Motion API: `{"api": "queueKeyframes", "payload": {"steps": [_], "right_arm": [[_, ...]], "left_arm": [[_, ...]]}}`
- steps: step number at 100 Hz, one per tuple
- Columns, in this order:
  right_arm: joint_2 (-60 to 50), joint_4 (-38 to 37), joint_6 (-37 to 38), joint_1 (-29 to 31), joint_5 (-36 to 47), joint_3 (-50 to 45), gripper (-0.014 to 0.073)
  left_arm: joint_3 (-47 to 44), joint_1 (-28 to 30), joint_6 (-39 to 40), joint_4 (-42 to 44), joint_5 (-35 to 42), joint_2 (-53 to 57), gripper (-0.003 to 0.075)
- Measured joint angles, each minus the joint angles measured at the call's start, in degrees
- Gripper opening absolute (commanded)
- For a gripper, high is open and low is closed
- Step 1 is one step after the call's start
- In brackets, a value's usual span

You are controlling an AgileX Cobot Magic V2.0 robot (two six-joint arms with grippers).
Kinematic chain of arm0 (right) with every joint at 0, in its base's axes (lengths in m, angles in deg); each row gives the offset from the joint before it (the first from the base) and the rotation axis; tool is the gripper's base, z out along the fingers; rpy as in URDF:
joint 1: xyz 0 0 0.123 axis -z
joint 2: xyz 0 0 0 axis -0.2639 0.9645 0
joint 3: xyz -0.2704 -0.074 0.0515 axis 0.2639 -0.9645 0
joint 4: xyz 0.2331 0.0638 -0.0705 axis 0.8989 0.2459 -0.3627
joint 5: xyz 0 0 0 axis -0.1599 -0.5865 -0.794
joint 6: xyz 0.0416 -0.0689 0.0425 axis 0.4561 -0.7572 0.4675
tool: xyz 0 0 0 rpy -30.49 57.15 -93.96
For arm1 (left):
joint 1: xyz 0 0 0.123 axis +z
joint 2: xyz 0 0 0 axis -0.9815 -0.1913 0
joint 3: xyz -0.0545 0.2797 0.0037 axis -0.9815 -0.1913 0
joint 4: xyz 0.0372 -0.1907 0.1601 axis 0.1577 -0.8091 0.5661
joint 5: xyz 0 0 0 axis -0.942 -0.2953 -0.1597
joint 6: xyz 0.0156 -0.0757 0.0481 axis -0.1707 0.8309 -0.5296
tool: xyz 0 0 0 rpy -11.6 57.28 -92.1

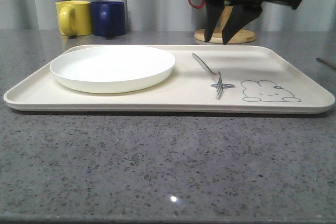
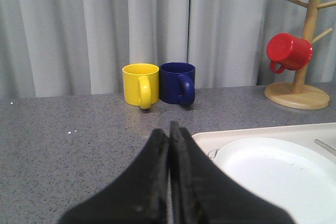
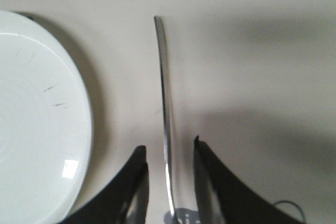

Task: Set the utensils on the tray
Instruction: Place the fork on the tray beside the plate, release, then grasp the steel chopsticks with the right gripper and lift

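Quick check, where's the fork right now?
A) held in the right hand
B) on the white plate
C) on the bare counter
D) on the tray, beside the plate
D: the fork lies flat on the tray just right of the plate, with the open right hand above it, not gripping.

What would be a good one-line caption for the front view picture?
Open right gripper above a fork lying on the tray beside a white plate.

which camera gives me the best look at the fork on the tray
The front view: the whole fork shows lying on the tray, tines toward the camera beside the rabbit drawing. The right wrist view shows just its handle running between the open fingers of the right gripper. The left wrist view catches a sliver of handle.
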State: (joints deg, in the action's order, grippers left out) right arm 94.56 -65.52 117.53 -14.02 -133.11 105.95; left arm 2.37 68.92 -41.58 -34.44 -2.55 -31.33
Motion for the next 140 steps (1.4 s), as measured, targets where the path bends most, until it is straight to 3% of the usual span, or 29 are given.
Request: {"api": "queueKeyframes", "payload": {"steps": [19,38,80,140], "right_arm": [[-4.49,-3.61,-1.55,4.08,-5.65,0.0,0.0239],[-6.34,-4.08,-9.29,12.06,-11.64,0.0,0.0239],[-6.35,3.78,-25.49,29.55,-12.29,-6.69,0.0239],[-1.4,9.91,-32.29,31.84,-8.29,-9.47,0.0239]], "left_arm": [[0.0,0.0,0.0,0.0,0.0,0.0,-0.0018],[0.0,0.0,0.0,0.0,0.0,0.0,-0.0018],[0.0,0.0,0.0,0.0,0.0,0.0,-0.0018],[0.0,0.0,0.0,0.0,0.0,0.0,-0.0018]]}}
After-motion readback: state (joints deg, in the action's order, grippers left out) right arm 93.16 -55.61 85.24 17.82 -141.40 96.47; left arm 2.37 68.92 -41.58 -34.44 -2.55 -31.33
